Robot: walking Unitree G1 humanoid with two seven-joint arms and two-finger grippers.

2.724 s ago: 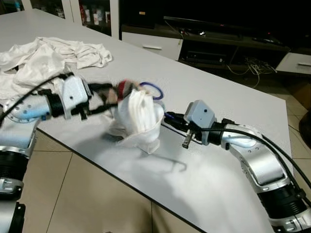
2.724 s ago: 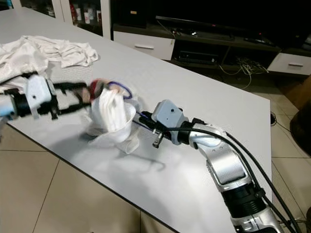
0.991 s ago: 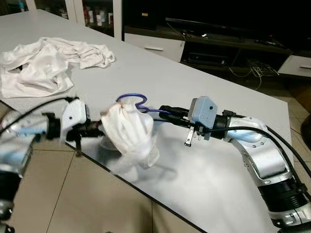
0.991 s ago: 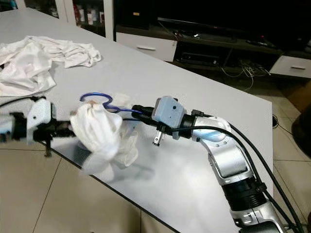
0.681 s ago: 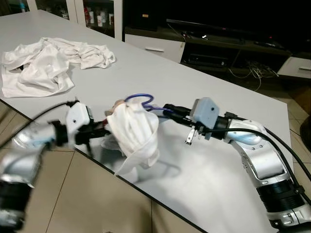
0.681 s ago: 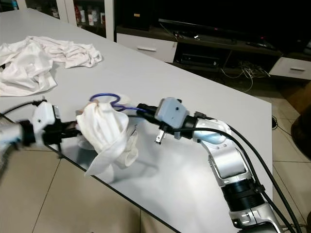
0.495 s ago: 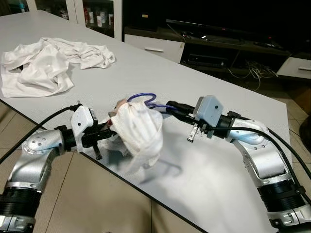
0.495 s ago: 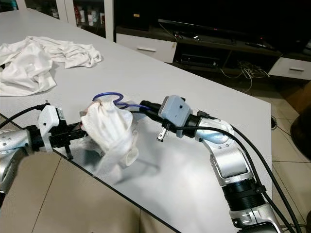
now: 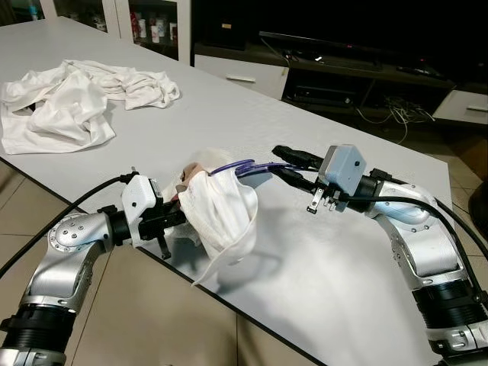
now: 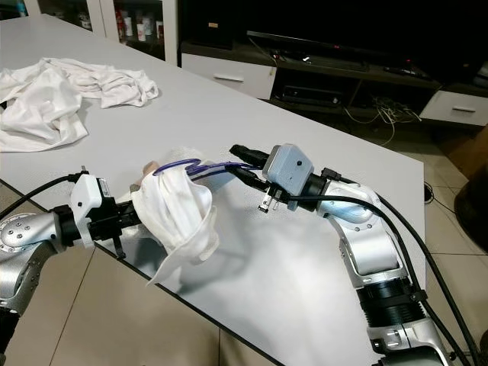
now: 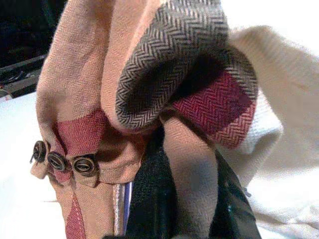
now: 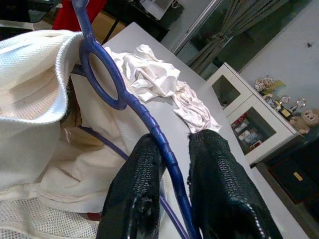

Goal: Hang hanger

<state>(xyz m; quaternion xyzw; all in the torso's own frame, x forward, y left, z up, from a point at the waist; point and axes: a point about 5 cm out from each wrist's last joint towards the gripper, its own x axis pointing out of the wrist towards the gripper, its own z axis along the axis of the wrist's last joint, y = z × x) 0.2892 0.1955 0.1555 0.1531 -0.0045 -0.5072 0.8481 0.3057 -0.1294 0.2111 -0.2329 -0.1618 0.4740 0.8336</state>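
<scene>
My right hand (image 9: 284,162) was open around the blue hanger (image 12: 117,92), its two black fingers (image 12: 137,199) apart on either side of the rod, which ran out toward nine o'clock into the bundle. That bundle of white mesh cloth (image 9: 221,217) hung in the air above the grey counter (image 9: 328,267). My left hand (image 9: 174,216) came in from eight o'clock and was closed on a tan, red and grey herringbone garment (image 11: 149,94) tucked inside the bundle. A heap of white clothes (image 9: 69,95) lay well apart at ten o'clock.
</scene>
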